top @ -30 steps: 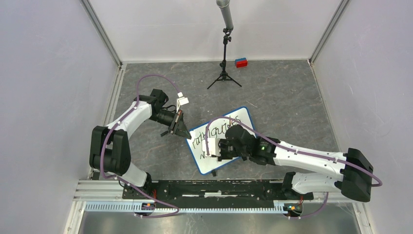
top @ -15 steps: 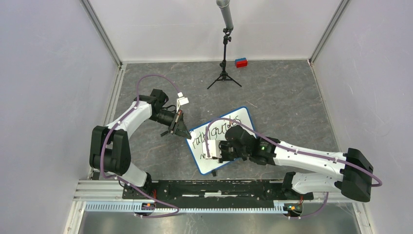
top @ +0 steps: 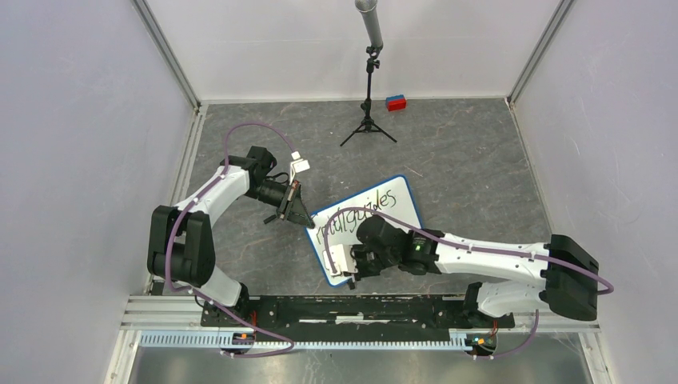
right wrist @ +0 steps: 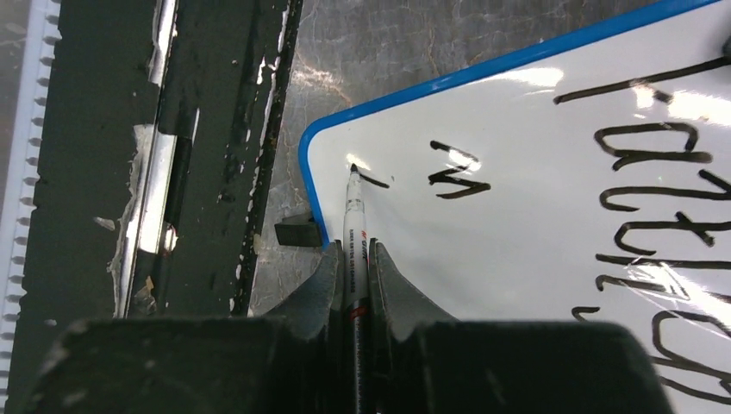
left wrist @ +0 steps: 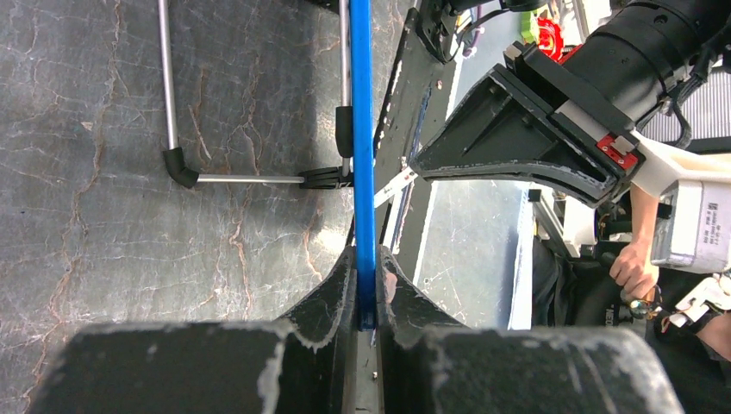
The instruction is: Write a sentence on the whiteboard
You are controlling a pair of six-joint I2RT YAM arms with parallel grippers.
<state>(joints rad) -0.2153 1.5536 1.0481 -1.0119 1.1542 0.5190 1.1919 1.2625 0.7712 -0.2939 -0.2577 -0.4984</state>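
A whiteboard (top: 404,216) with a blue rim lies at a slant on the grey stone-patterned table (top: 472,160), in the middle, between the two robot arms. The left tool (top: 302,218) meets the board at its far left corner. In the left wrist view the left tool (left wrist: 366,259) is closed narrowly on the blue rim, which runs edge-on between its jaws.

The right arm reaches across the near part of the board. The right tool (right wrist: 353,259) is closed tightly on a slim marker (right wrist: 354,216). The marker's black tip is at the white surface near the board's near left corner, just beside a short black stroke.

The sentence (top: 356,216) is black cursive. Its upper line reads roughly "Faith guides" (the right arm covers part of it from above), and a few strokes of a second line sit below.

At the far edge stand a small black tripod (top: 368,104) and a red and blue block (top: 395,102).
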